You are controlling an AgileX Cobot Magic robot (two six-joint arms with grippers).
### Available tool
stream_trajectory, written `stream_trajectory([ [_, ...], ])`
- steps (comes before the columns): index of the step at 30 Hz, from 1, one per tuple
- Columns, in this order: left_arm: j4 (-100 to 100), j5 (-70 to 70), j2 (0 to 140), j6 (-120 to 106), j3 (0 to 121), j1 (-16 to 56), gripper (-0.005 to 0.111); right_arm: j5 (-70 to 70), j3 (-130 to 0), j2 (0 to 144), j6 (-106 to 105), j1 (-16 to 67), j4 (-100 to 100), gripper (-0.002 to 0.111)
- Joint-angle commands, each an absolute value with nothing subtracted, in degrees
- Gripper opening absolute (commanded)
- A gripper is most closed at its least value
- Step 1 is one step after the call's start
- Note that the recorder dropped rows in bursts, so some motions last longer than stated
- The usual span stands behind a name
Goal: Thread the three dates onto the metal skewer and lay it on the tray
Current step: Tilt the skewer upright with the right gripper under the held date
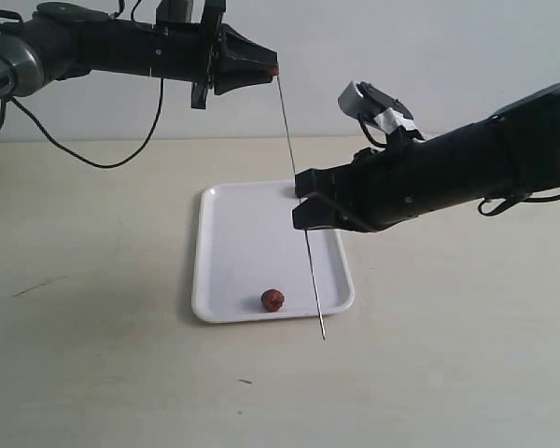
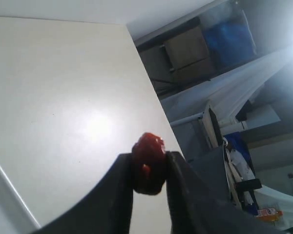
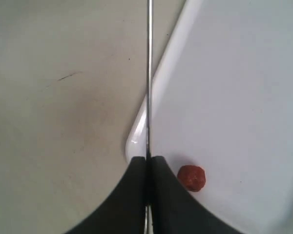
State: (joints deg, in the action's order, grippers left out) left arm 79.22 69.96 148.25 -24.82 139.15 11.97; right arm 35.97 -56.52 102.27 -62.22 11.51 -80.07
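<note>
My left gripper (image 1: 274,71) is shut on one reddish-brown date (image 2: 149,155), held high above the table at the top end of the metal skewer (image 1: 289,140). The skewer stands nearly upright, leaning slightly, its lower tip just past the tray's near edge. My right gripper (image 1: 301,200) is shut on the skewer (image 3: 149,73) partway down, above the white tray (image 1: 233,233). A second date (image 1: 273,300) lies on the tray near its front edge, and in the right wrist view this date (image 3: 191,177) shows beside the fingers.
The pale tabletop (image 1: 93,327) surrounds the tray on all sides. A black cable (image 1: 93,159) hangs from the left arm over the back left of the table. A white wall stands behind.
</note>
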Motion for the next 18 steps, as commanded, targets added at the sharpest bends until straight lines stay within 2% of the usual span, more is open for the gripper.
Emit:
stream_trajectory([
  [1,80.3,70.0,147.7,-25.1,139.2,12.0,0.025,35.8,-57.0,102.9,-63.0,11.2,-80.6,0.0],
  [18,78.5,70.0,147.7,-25.6,139.2,12.1,0.025,37.5,-61.0,106.3,-60.8,11.2,-81.9,0.0],
])
